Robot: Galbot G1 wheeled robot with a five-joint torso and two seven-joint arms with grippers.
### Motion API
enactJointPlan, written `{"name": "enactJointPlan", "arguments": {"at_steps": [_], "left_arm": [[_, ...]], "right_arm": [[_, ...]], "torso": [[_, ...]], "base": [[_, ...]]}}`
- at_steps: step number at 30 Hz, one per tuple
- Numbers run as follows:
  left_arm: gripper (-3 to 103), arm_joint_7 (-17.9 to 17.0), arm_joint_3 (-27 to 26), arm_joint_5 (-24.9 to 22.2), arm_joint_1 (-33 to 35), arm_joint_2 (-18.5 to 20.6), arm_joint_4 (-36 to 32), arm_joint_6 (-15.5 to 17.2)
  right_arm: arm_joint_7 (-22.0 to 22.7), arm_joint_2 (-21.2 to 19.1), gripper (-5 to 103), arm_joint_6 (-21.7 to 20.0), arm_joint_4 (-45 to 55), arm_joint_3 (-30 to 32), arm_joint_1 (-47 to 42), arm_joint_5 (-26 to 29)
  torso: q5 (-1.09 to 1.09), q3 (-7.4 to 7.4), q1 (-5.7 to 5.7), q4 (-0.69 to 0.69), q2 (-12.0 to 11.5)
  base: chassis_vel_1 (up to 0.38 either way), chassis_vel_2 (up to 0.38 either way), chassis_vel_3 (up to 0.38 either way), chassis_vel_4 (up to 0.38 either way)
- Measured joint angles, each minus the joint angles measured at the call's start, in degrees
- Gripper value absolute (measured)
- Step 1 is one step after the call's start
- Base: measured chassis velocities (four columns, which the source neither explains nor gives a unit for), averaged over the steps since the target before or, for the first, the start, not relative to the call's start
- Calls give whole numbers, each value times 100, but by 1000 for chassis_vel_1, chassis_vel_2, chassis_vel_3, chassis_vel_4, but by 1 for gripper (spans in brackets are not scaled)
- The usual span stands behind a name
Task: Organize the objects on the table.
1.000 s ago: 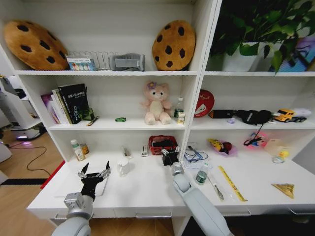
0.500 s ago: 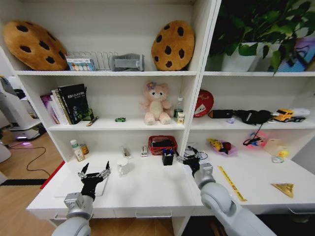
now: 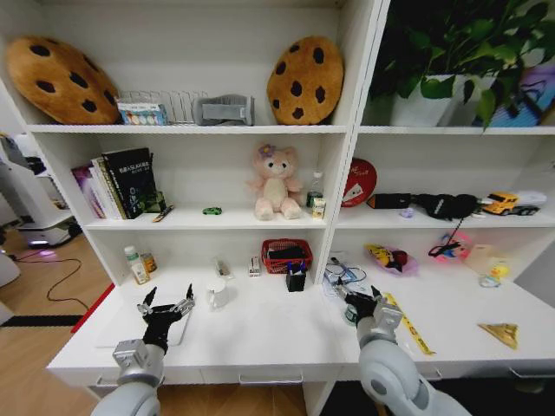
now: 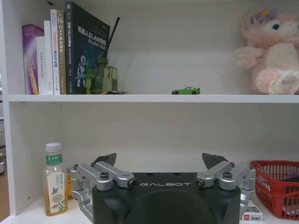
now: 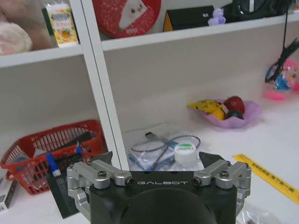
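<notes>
The long white table [image 3: 260, 334] is running under white shelving, with wood floor showing past its left end. Along its back edge are sitting a red plastic mesh basket [image 3: 286, 254], a small black pen holder [image 3: 296, 280] just in front of that basket, a white mug [image 3: 216, 294], and a pale tea bottle with a white cap [image 3: 135, 265] toward the back left corner. A yellow measuring tape [image 3: 408, 322] is lying flat toward the right half of the table.

The left hand [image 3: 165, 308] is hovering above the front left part of the table, its fingers spread wide apart and holding nothing. The right hand [image 3: 363, 301] is hanging over the middle of the table, also spread open and empty, directly above a small bottle with a green-and-white cap [image 5: 185, 152] that is standing beside a clear bag of coiled cables [image 5: 156, 149].

The left wrist view is showing the tiny green toy car [image 4: 185, 90] resting on the shelf above, between a green glass diffuser bottle [image 4: 100, 77] and a pink plush bear [image 4: 271, 49]. The right wrist view is showing a purple dish of toy fruit [image 5: 229, 112] near the table's back edge.
</notes>
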Motion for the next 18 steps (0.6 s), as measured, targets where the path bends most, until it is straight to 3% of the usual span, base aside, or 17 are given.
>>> {"name": "enactJointPlan", "arguments": {"at_steps": [7, 13, 18], "left_arm": [[100, 0, 0, 0, 0, 0, 0, 0], [100, 0, 0, 0, 0, 0, 0, 0], [100, 0, 0, 0, 0, 0, 0, 0]], "right_arm": [[203, 123, 100, -91, -70, 41, -134, 335], [295, 205, 100, -180, -101, 173, -131, 941], [501, 298, 100, -201, -343, 211, -24, 1013]], "torso": [[0, 0, 0, 0, 0], [-1, 0, 1, 0, -1], [0, 0, 0, 0, -1]], "base": [[0, 0, 0, 0], [0, 0, 0, 0], [0, 0, 0, 0]]}}
